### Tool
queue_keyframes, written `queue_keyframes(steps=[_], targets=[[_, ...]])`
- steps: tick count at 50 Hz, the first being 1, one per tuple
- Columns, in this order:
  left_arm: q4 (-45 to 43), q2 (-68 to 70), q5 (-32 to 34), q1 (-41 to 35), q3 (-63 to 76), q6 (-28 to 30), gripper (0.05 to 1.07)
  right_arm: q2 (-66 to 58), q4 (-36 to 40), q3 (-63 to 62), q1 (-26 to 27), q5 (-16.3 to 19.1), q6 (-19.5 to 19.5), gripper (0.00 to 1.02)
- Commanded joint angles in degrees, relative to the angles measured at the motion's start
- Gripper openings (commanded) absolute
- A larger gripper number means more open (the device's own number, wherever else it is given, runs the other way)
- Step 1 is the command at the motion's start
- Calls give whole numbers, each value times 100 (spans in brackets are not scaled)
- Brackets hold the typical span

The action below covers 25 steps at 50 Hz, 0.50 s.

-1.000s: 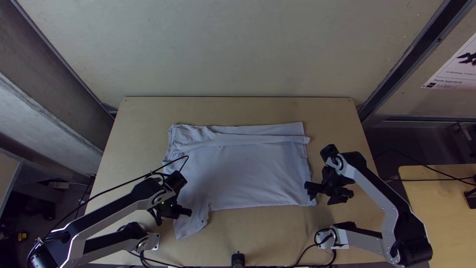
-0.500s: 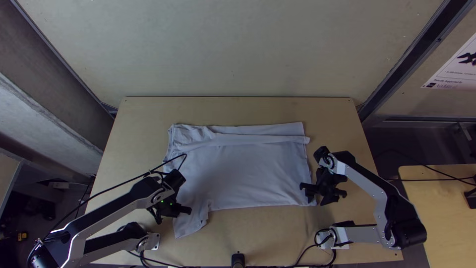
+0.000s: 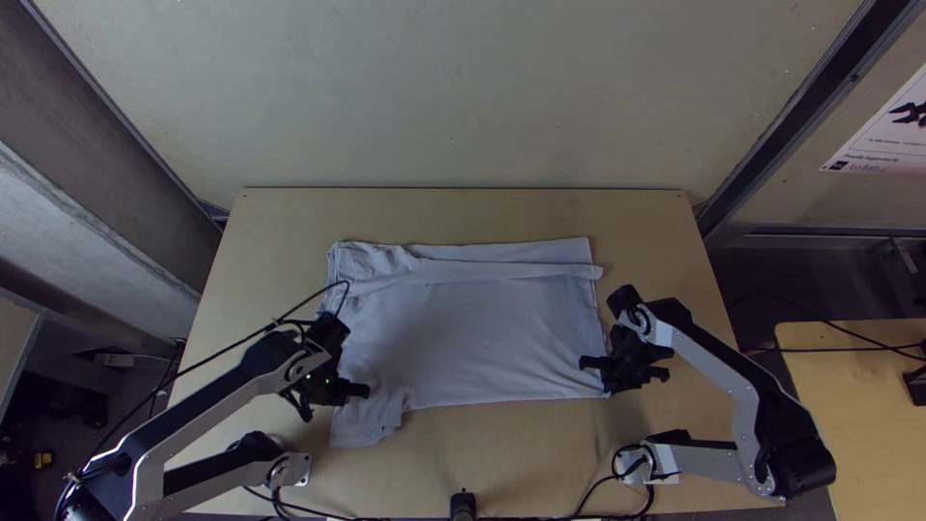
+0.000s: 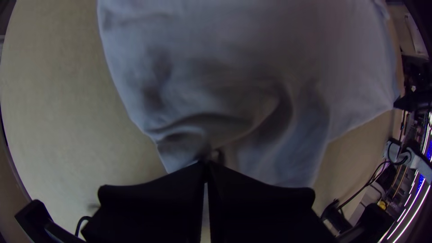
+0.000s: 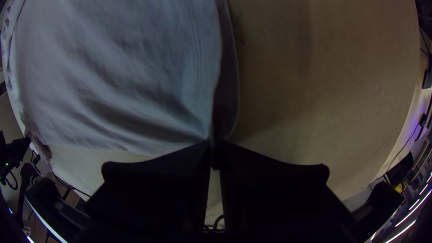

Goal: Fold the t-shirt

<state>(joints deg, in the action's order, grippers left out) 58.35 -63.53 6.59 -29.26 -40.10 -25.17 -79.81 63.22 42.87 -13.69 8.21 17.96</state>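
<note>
Both hands (image 3: 612,384) closed on the t-shirt (image 3: 482,338)

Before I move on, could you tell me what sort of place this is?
Probably a robotics lab or demo booth: two robot arms stand at a wooden table, a poster hangs beside it, and cables run along the near edge.

Pale, wrinkled cloth (image 3: 482,338) on smooth light wood (image 3: 502,453); matt black jaws (image 3: 359,391), perhaps plastic
</note>
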Motion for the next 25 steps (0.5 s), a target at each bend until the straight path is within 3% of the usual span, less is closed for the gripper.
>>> queue_keyframes(steps=[1,25], targets=[[168,297,-9,254,-376,249,8,326,155,151,95,-74,-73,2],[652,622,0,1423,-1088,1093,8,581,164,863,438,-443,-82,2]])
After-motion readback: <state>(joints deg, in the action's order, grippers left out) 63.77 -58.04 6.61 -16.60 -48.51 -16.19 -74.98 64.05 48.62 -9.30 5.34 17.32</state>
